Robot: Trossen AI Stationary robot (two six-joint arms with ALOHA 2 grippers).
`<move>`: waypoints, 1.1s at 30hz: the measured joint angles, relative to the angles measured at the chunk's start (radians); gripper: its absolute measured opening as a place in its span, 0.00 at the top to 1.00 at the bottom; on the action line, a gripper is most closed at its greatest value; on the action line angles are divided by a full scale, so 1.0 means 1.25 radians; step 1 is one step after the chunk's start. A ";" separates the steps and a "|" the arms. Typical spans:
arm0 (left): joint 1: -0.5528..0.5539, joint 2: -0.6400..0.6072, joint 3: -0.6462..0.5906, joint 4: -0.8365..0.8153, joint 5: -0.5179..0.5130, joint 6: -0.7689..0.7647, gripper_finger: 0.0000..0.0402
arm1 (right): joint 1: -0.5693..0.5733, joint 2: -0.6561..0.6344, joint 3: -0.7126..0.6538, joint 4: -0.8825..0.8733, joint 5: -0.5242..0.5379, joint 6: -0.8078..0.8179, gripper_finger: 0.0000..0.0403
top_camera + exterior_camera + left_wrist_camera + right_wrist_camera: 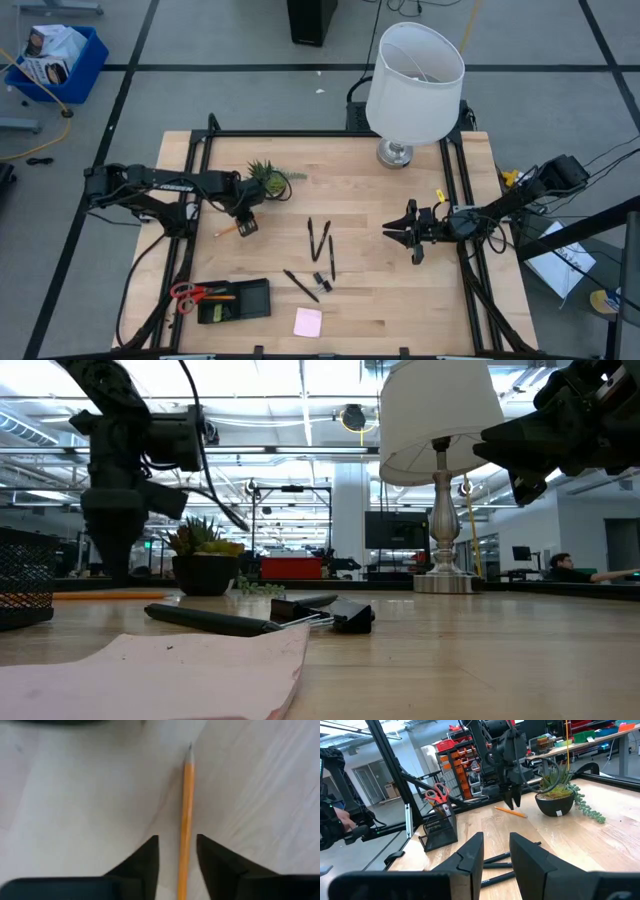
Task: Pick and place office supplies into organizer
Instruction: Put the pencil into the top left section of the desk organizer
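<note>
The left gripper stands over the pencil with its fingers parted a little, one on each side of the orange shaft and a sliver of wood showing between shaft and finger; the pencil lies flat on the table, not lifted. In the high view that gripper sits just beside the potted plant, and the pencil pokes out from under it toward the left edge. The left arm reaches in from the left rail, stretched low and nearly level, wrist bent down at the end.

The right gripper hovers clear of the table on the right side, its fingers slightly apart with nothing between them; its arm runs in from the right edge, almost straight.

Between the two grippers lie four black pens scattered near the middle: three close together and one lower down, with a small black clip beside it. A pink pad lies near the front edge. At front left stands the organizer, a black tray already holding red-handled scissors, one more pencil and a yellow-green block. One lamp stands at the back.
</note>
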 joint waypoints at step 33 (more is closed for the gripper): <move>-0.005 0.124 0.001 0.002 0.007 0.072 0.68 | 0.000 0.000 0.000 -0.033 0.044 0.017 0.78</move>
